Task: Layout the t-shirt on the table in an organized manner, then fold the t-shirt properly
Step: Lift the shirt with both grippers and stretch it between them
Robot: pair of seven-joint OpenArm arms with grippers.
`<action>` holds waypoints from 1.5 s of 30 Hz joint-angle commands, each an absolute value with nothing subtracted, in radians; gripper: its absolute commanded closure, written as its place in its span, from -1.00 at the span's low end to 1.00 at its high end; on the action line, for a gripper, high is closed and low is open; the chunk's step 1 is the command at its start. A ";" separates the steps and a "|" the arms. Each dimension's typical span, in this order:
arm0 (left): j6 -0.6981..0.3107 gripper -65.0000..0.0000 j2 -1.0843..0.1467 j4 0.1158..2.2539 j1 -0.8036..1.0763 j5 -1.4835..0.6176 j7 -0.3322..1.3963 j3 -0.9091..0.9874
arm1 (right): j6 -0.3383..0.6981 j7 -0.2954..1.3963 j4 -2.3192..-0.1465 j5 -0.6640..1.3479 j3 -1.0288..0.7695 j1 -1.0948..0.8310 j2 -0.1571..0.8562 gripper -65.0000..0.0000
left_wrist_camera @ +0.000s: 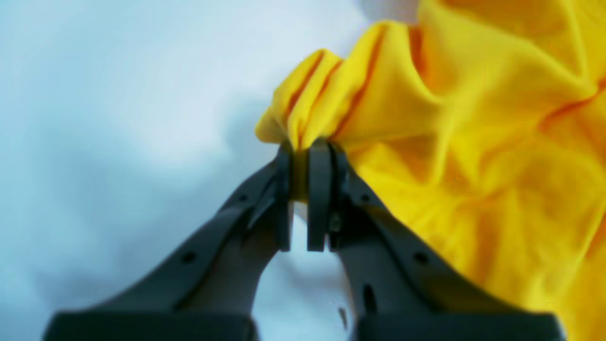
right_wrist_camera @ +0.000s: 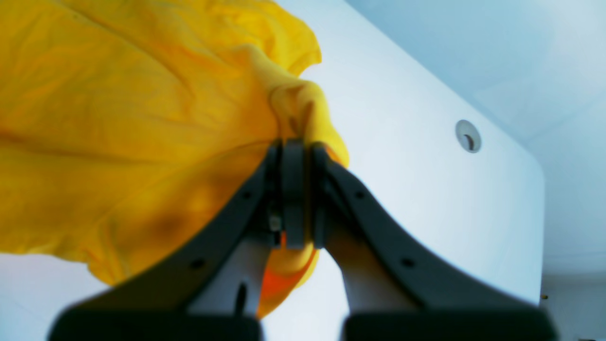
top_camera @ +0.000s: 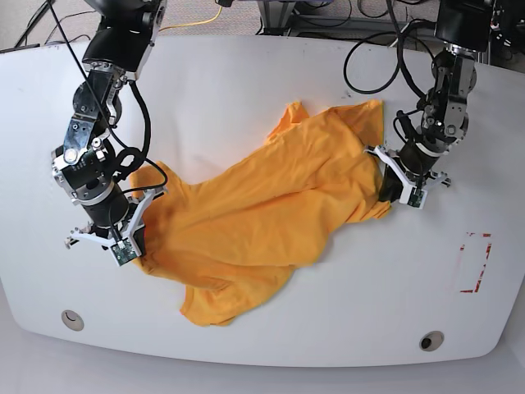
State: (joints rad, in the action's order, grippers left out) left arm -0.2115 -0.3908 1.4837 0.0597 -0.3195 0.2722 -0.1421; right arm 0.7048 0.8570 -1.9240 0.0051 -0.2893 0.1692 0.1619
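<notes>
my left gripper (left_wrist_camera: 303,151) pinched a bunched edge of the t-shirt (top_camera: 271,213); my right gripper (right_wrist_camera: 296,147) clamped its other side, cloth crumpled across the table (top_camera: 246,82).

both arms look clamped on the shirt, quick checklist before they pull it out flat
1. Left gripper jaws shut on a bunched edge of the t-shirt: ok.
2. Right gripper jaws shut on a fold of cloth: ok.
3. The two grips sit at opposite ends of the shirt in the base view: ok.
4. Shirt spread flat: not ok, it lies crumpled and doubled over on the table.
5. Which corners or seams are actually held: cannot tell, the cloth is bunched at both grips.
6. Room to stretch: ok, bare tabletop lies beyond each gripper; the red tape outline is off to one side.
</notes>
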 commanded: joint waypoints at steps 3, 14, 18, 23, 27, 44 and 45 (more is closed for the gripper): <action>-0.220 1.00 -0.398 1.547 0.041 -0.328 0.251 -0.073 | 0.698 0.835 -1.942 0.010 -0.306 0.219 0.177 1.00; -0.222 1.00 -0.398 1.684 -0.058 -0.328 0.412 0.058 | 0.698 0.837 -1.943 0.012 -0.305 0.265 0.220 1.00; -0.222 1.00 -0.398 1.705 -0.128 -0.328 0.458 0.079 | 0.698 0.842 -1.940 0.012 -0.305 0.303 0.222 1.00; -0.222 1.00 -0.398 1.705 -0.202 -0.329 0.501 0.079 | 0.698 0.901 -1.940 0.012 -0.305 0.349 0.222 1.00; -0.223 1.00 -0.398 1.705 -0.228 -0.329 0.545 0.077 | 0.698 0.918 -1.939 0.012 -0.303 0.352 0.222 1.00; -0.417 1.00 -0.394 1.767 -0.088 -0.329 0.717 0.102 | 0.698 0.941 -2.005 0.018 -0.303 0.122 0.211 1.00; -0.420 1.00 -0.394 1.779 -0.073 -0.328 0.727 0.113 | 0.698 0.941 -2.011 0.019 -0.303 0.105 0.205 1.00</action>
